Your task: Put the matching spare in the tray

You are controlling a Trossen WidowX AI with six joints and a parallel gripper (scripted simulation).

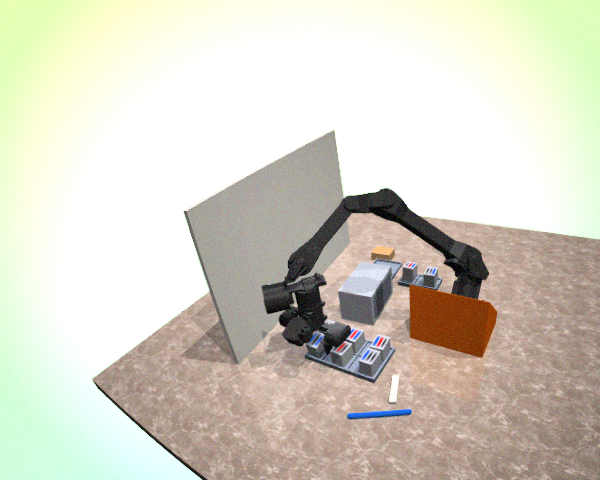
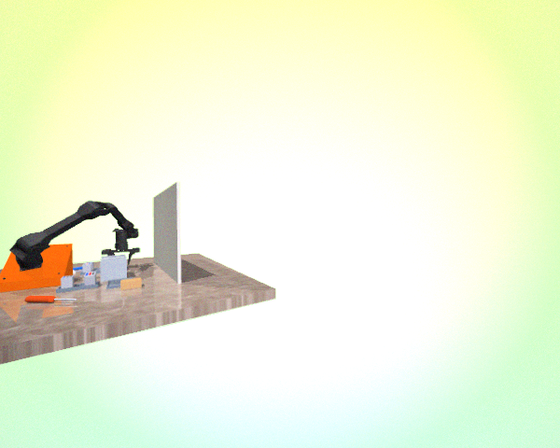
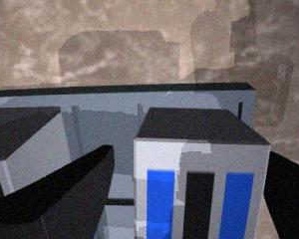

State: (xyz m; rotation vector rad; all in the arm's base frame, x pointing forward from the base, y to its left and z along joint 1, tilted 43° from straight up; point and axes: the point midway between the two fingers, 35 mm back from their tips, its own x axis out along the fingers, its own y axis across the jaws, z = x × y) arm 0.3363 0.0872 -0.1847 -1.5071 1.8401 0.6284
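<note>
My gripper (image 1: 316, 336) (image 3: 186, 158) is open and points down at the far-left end of the large spares rack (image 1: 341, 367) (image 3: 105, 91). Its fingers stand on both sides of a grey spare (image 1: 316, 345) (image 3: 199, 159) with blue, black and blue stripes, which stands in the rack. More space shows at the left finger than at the right. Several other spares with red, blue or black stripes stand in this rack. A small tray (image 1: 396, 269) (image 2: 112, 285) lies behind the grey box (image 1: 363, 289) (image 2: 113, 268). I cannot make out the mounted unit or any part code.
A smaller rack (image 1: 407, 284) (image 2: 78, 289) holds two striped units. A tall grey panel (image 1: 269, 237) (image 2: 165, 231) stands beyond the gripper. An orange block (image 1: 445, 320) (image 2: 58, 260) stands by the arm's base. A tan block (image 1: 382, 253) (image 2: 131, 283), blue rod (image 1: 379, 414), white strip (image 1: 394, 389) and screwdriver (image 2: 40, 299) lie around.
</note>
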